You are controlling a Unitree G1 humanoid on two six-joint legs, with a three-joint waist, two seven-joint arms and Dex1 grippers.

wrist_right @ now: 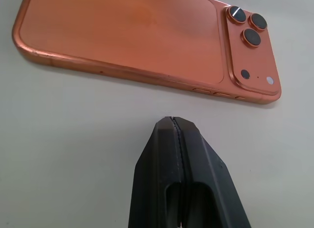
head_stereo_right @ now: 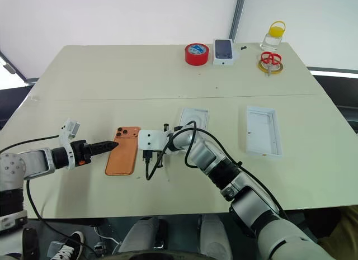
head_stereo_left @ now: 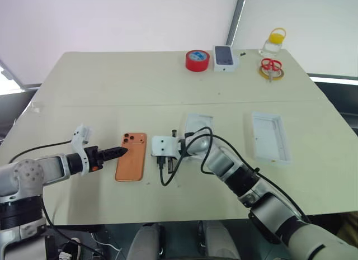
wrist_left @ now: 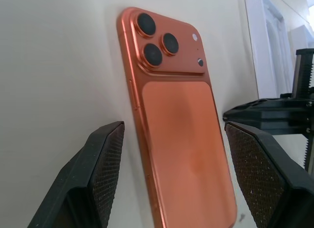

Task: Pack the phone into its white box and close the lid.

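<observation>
— What's nearest you?
— My right gripper [wrist_right: 172,121], fingers pressed together on nothing, just beside the phone [head_stereo_left: 132,156].
— And the left?
— My left gripper [wrist_left: 171,176] spread wide, straddling the phone, which lies face-down on the table [head_stereo_left: 112,81].

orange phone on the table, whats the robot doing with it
The slim orange phone lies camera side up on the beige table, not yet packed. The left gripper is open, its black fingers straddling the phone's end. The right gripper is shut, its tip on the table just beside the phone's long edge. Two shallow white trays, one near the right arm and one farther right, wait unused.
</observation>
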